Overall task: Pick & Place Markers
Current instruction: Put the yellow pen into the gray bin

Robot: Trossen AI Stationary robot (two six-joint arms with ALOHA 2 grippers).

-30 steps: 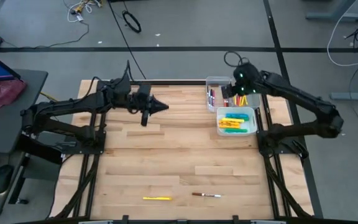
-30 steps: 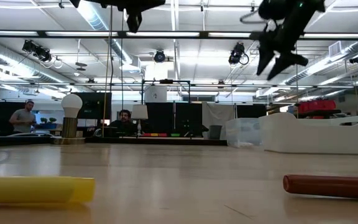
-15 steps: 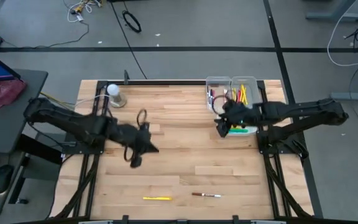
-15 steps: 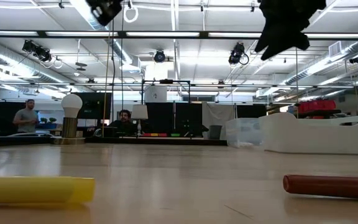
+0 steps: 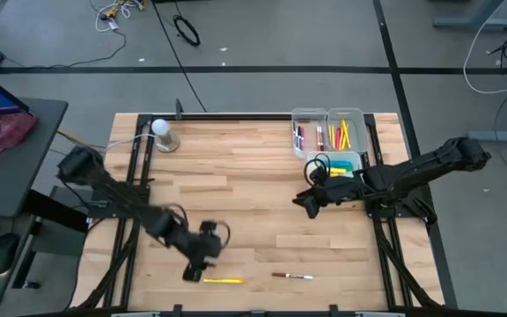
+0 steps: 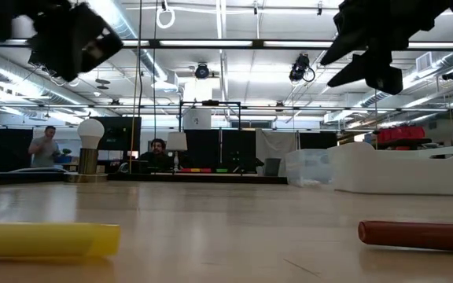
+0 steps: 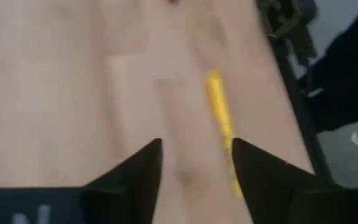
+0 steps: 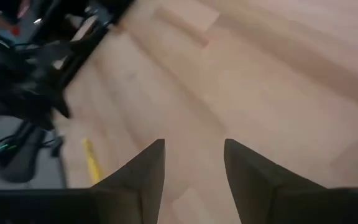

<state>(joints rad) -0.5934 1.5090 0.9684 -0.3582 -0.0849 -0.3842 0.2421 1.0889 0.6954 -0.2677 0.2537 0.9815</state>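
Though binned [image 5: 327,132], two markers [image 5: 222,280] on table [image 5: 236,194]

Both robot arms are dark, nearly black, made of slim jointed links; each ends in two wedge-shaped dark fingers [image 7: 135,174].
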